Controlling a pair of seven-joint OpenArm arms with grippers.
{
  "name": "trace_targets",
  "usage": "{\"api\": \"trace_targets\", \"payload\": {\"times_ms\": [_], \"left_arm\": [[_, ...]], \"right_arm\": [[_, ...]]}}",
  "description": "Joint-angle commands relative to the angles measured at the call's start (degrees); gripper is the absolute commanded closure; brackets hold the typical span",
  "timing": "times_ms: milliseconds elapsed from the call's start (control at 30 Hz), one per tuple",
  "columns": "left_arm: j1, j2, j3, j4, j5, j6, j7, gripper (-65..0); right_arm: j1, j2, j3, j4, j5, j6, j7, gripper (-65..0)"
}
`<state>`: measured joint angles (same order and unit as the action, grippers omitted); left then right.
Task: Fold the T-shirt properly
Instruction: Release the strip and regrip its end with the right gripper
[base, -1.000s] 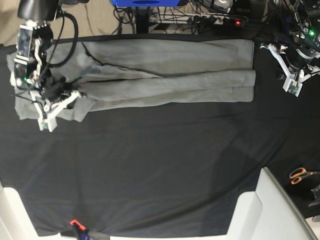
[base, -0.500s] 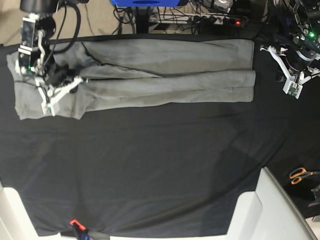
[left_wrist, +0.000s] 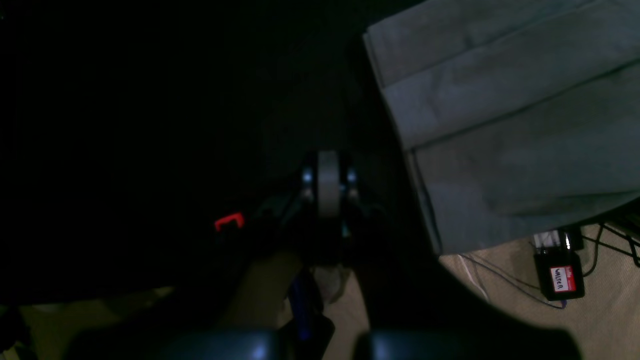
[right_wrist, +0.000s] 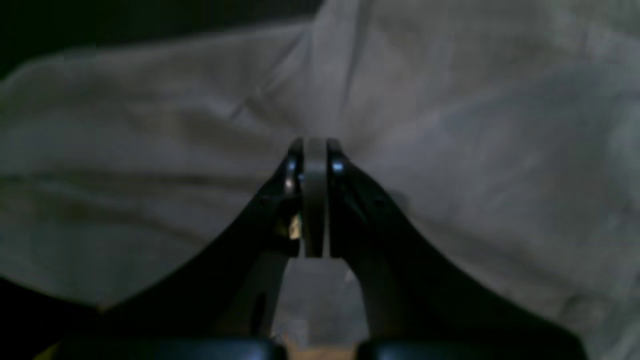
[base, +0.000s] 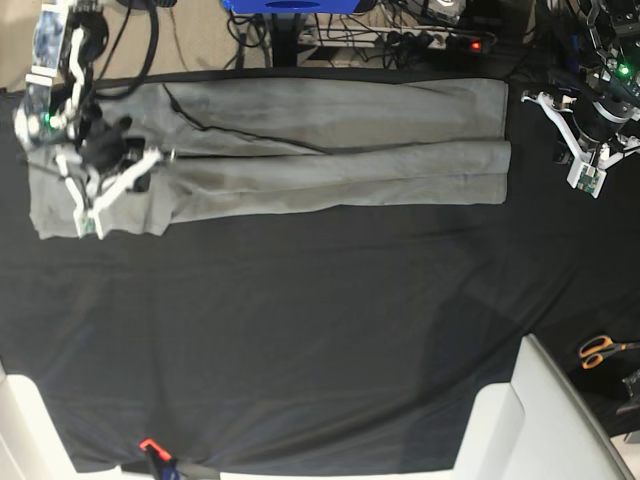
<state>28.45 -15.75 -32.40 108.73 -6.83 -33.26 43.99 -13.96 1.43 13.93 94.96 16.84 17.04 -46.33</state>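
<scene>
The right gripper (right_wrist: 315, 150) has its jaws pressed flat together with no cloth between them, and its wrist view shows only rumpled grey fabric filling the frame behind the tips, too blurred to tell whether they touch it. The left gripper (left_wrist: 327, 172) also has its jaws closed on nothing; its wrist view shows them over the black cloth, just beside the stacked, layered hem end of the T-shirt (left_wrist: 505, 115), plus a strip of tan floor with a small black box (left_wrist: 558, 272) bearing a red-and-white label, which the overhead view does not make out. Only the base view gives the whole layout: one T-shirt (base: 330, 160) lies folded into a long band along the far side of the desk (base: 300, 330), the right gripper (base: 88, 222) above its rumpled end at the picture's left, the left gripper (base: 588, 180) off the shirt's square end at the picture's right. That view also shows one pair of orange-handled scissors (base: 603, 350) and one small red-tipped item (base: 150, 446) at the near edge. Two arms, one shirt.
</scene>
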Motion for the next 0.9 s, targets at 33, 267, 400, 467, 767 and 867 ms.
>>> {"api": "trace_targets", "payload": {"times_ms": [33, 267, 400, 467, 767, 867], "left_arm": [[0.1, -0.6, -0.3, 0.8, -0.1, 0.0, -1.0, 0.0], [0.1, -0.6, -0.4, 0.2, -0.1, 0.0, -1.0, 0.0], [0.1, -1.0, -0.4, -2.3, -0.1, 0.0, -1.0, 0.0], [0.1, -1.1, -0.4, -3.3, -0.1, 0.0, -1.0, 0.0], [-2.2, -1.0, -0.3, -4.3, -0.1, 0.0, -1.0, 0.0], [-2.6, -1.0, -0.3, -4.4, -0.1, 0.0, -1.0, 0.0]], "right_arm": [[3.5, 0.6, -1.7, -4.2, 0.5, -0.1, 0.7, -0.3], [7.5, 0.6, -2.0, -16.7, 0.4, -0.1, 2.9, -0.3], [3.2, 0.3, -2.1, -13.1, 0.5, -0.1, 2.8, -0.3], [1.2, 0.3, -3.8, -11.1, 0.6, -0.1, 2.8, -0.3], [-2.4, 0.3, -5.1, 0.4, 0.7, -0.3, -0.2, -0.3], [-1.9, 0.3, -4.8, 2.9, 0.5, -0.4, -0.8, -0.3]]}}
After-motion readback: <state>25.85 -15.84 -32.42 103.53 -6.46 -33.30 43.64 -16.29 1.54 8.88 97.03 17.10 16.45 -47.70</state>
